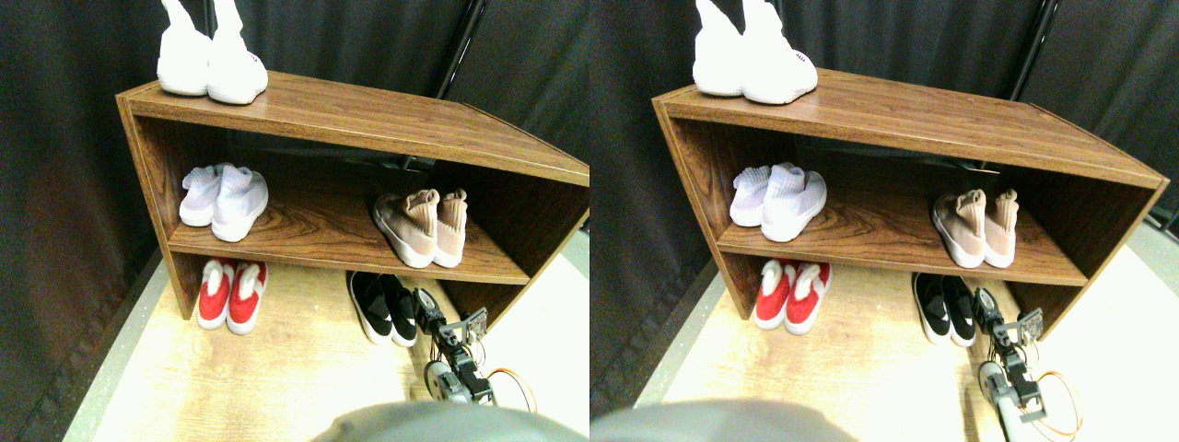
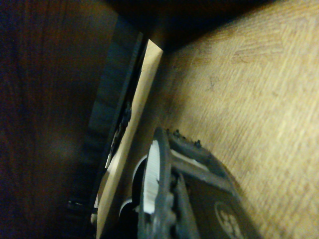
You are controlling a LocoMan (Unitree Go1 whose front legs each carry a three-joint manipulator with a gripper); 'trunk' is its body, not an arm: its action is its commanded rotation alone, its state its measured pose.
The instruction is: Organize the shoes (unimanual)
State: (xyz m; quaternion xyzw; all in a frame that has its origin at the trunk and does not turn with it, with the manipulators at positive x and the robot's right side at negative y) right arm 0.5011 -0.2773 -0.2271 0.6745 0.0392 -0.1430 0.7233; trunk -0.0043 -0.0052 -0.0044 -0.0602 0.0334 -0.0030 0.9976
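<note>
— Nearest the camera? Right manipulator (image 1: 451, 354), reaching in from the lower right, metal links and orange cable behind, low over the pale wood-grain floor (image 1: 276, 368).

— Gripper pose? Right gripper (image 1: 426, 308) pointing far and slightly left, just beside the right shoe of the black pair (image 1: 382, 308), at its heel end. Touching or not: cannot tell. Jaws spread or pressed together: cannot tell either; in the wrist view only the dark open frame of one jaw (image 2: 169, 199), toothed along its edge, over floor grain and the dark shelf wall.

— Black pair? Knit, white-soled, side by side on the floor under the right part of the shelf unit (image 1: 350, 115).

— Left of that? Red-and-white pair (image 1: 232, 293), same level, well apart.

— Farther up? Dark walnut-look middle board: beige-tan pair (image 1: 422, 226) at right, ribbed cuffs, white soles, left shoe angled; pale white knit pair (image 1: 224, 195) at left.

— Top? White high-cuff pair (image 1: 210, 64) at the left end. Black curtain (image 1: 64, 138) behind.
</note>
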